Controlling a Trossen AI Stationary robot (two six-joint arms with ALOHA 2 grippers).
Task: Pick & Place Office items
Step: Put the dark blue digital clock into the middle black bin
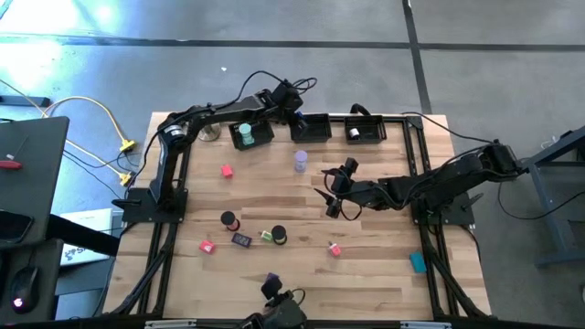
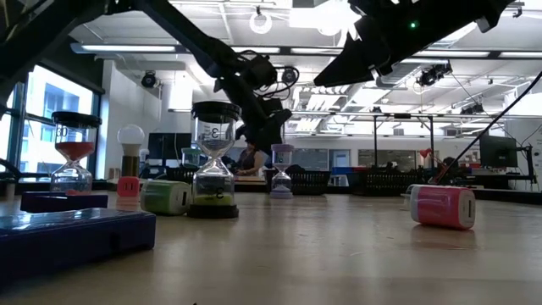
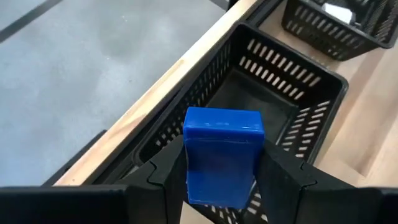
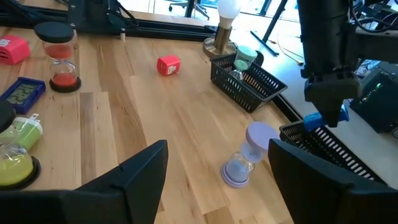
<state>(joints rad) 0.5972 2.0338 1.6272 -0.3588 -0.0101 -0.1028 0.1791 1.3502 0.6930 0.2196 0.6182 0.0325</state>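
Note:
My left gripper (image 1: 297, 111) reaches to the table's far edge and is shut on a blue block (image 3: 222, 155), above the middle black basket (image 3: 311, 93). My right gripper (image 4: 217, 149) hovers open over the table's middle (image 1: 327, 201), just on the near side of a standing lilac sand timer (image 4: 247, 155). A teal sand timer (image 4: 245, 59) stands in the left basket (image 1: 249, 135). Loose on the wood are a red block (image 4: 168, 64), a red sand timer (image 4: 60, 56), a purple box (image 1: 241, 239), a green timer (image 1: 274, 236), pink blocks (image 1: 335, 249) and a teal block (image 1: 418, 263). My left gripper pinches the blue block by its two long side faces (image 3: 189, 165), one finger on each side. The fingers slant down toward the far edge. The block is lifted clear, its end sticking out past the fingertips over the middle basket's opening.
A third basket (image 1: 364, 131) at the far right holds a white item. A white bulb on a metal base (image 4: 227, 15) stands at the far left, beside the left basket. The right arm and black frame rails lie between the right gripper and the table's right edge. Black frame rails (image 1: 420, 183) border the table.

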